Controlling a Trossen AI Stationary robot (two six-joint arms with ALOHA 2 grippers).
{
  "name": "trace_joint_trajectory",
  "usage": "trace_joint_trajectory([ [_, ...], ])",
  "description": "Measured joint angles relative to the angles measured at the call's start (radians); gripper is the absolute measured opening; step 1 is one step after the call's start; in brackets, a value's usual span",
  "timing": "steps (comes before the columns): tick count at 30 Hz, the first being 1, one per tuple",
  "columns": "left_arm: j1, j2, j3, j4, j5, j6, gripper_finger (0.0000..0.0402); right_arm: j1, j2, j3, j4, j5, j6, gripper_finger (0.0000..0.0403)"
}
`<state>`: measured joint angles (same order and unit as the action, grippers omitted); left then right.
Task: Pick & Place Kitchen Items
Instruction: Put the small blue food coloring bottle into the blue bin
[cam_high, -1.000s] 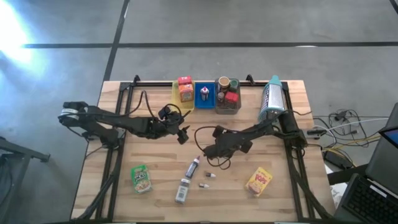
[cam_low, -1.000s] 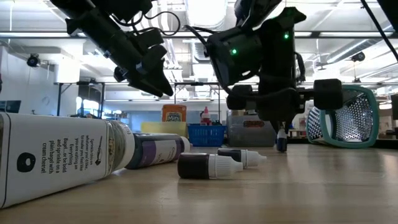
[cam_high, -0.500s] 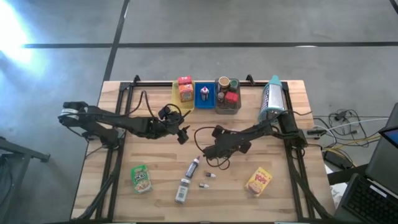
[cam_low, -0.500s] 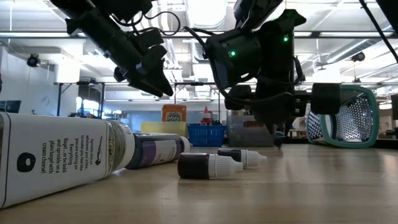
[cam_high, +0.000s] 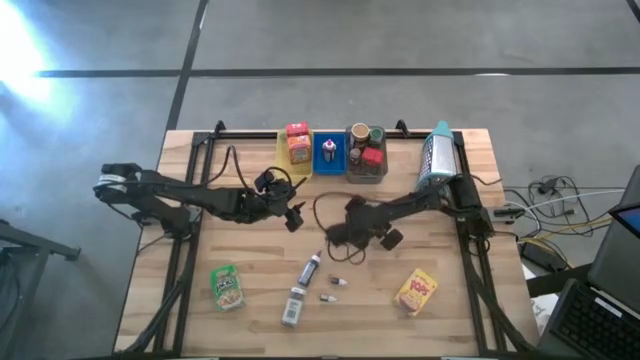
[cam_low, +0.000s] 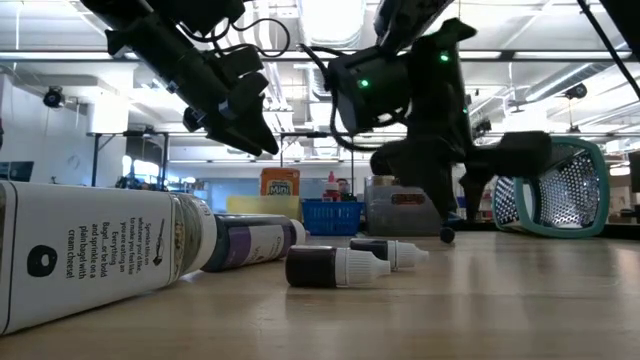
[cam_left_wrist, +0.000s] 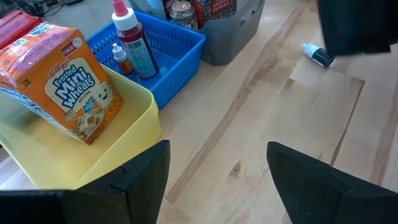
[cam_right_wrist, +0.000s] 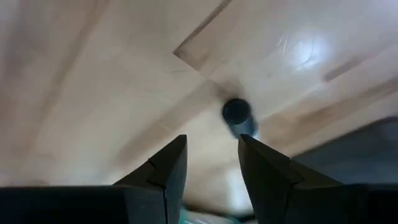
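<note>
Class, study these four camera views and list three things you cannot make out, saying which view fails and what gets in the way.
1. Small blue vial: blurred in the right wrist view, so no label reads; the right claw stands open near it.
2. Grey tray: its contents are too small in the high view.
3. White bottle: cut off by the low view's left edge.

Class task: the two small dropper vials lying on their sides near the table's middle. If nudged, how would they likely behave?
The vials are round and lying down, so they would probably roll. They look light, so a nudge likely scatters them. Their tapered white tips may make them curve.
</note>
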<state>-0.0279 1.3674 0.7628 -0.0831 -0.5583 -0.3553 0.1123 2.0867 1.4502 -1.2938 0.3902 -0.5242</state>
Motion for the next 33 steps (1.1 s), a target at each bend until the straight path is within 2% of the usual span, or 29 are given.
trace_joint_trajectory([
  [2,0.0,0.0,0.0,0.0,0.0,0.0,0.0273,-0.033,-0.027,-0.002,0.0,-0.054,0.037,0.013],
  [8,0.0,0.0,0.0,0.0,0.0,0.0,0.0273,-0.123,-0.163,-0.024,0.034,-0.096,0.052,0.0097],
  [16,0.0,0.0,0.0,0.0,0.0,0.0,0.0273,-0.245,-0.418,-0.142,0.334,-0.327,0.187,0.0062],
  [18,0.0,0.0,0.0,0.0,0.0,0.0,0.0273,-0.259,-0.467,-0.172,0.347,-0.359,0.129,0.0058],
  [21,0.0,0.0,0.0,0.0,0.0,0.0,0.0273,-0.258,-0.534,-0.228,0.34,-0.358,-0.061,0.0054],
  [26,0.0,0.0,0.0,0.0,0.0,0.0,0.0273,-0.251,-0.595,-0.317,0.34,-0.267,-0.379,0.0044],
  [33,0.0,0.0,0.0,0.0,0.0,0.0,0.0273,-0.25,-0.594,-0.408,0.436,-0.219,-0.452,0.0028],
])
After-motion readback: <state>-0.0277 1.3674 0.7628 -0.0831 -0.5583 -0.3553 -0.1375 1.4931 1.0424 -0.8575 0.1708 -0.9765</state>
